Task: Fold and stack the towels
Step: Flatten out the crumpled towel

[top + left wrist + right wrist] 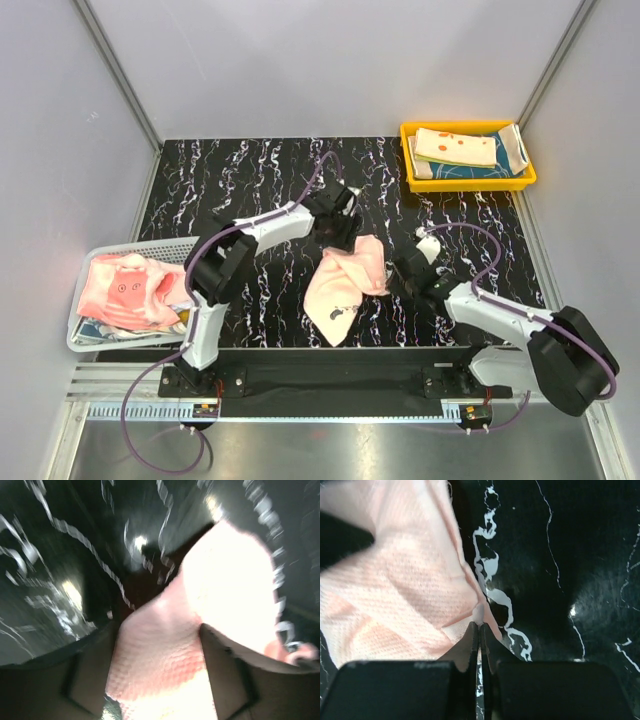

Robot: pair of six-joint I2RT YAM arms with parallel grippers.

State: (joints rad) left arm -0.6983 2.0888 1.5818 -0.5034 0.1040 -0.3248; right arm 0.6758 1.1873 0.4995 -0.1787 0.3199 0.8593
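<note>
While L gripper (343,240) closes on it & R gripper (480,629) clamps it, pale pink towel (345,285) sits crumpled.

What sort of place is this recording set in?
Likely a robotics lab cell: plain grey panel walls on aluminium framing, a black white-veined tabletop, left arm and right arm bolted to a base rail.

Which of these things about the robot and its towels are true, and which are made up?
1. A pink towel is in the middle of the black table. True.
2. The yellow tray is empty. False: folded towels lie in it.
3. The left tool is closing on the pink towel. True.
4. The white basket sits on the right side. False: it sits on the left.
5. The right tool is wide open. False: it is shut, pinching the pink towel's edge.
</note>
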